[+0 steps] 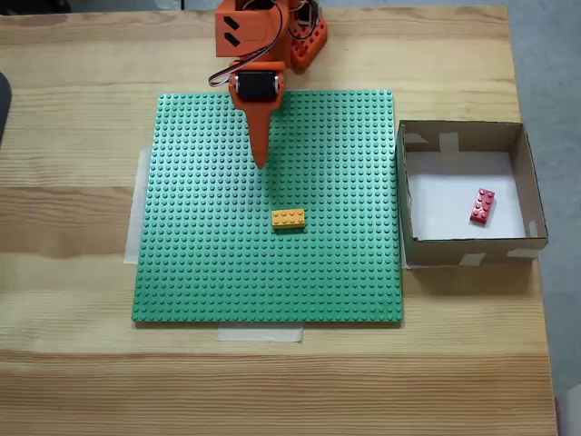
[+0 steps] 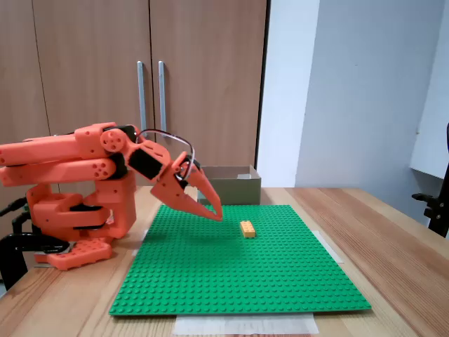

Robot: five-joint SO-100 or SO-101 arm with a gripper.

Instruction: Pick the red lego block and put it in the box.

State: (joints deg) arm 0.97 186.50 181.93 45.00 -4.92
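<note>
The red lego block (image 1: 482, 206) lies on the white bottom of the box (image 1: 405, 195), toward its right side, slightly tilted. In a fixed view from the side the box (image 2: 235, 188) stands behind the green plate and the block inside it is hidden by the wall. My orange gripper (image 1: 261, 163) hovers over the upper middle of the green baseplate (image 1: 209, 272), far left of the box. Its fingers meet at the tip (image 2: 216, 214), shut with nothing held, pointing down just above the plate.
A yellow-orange brick (image 1: 289, 218) sits on the baseplate (image 2: 245, 281) a little in front of the gripper tip; from the side this brick (image 2: 248, 228) lies right of the tip. The arm's base (image 2: 77, 217) stands at the table's back edge. Tape strips hold the plate down.
</note>
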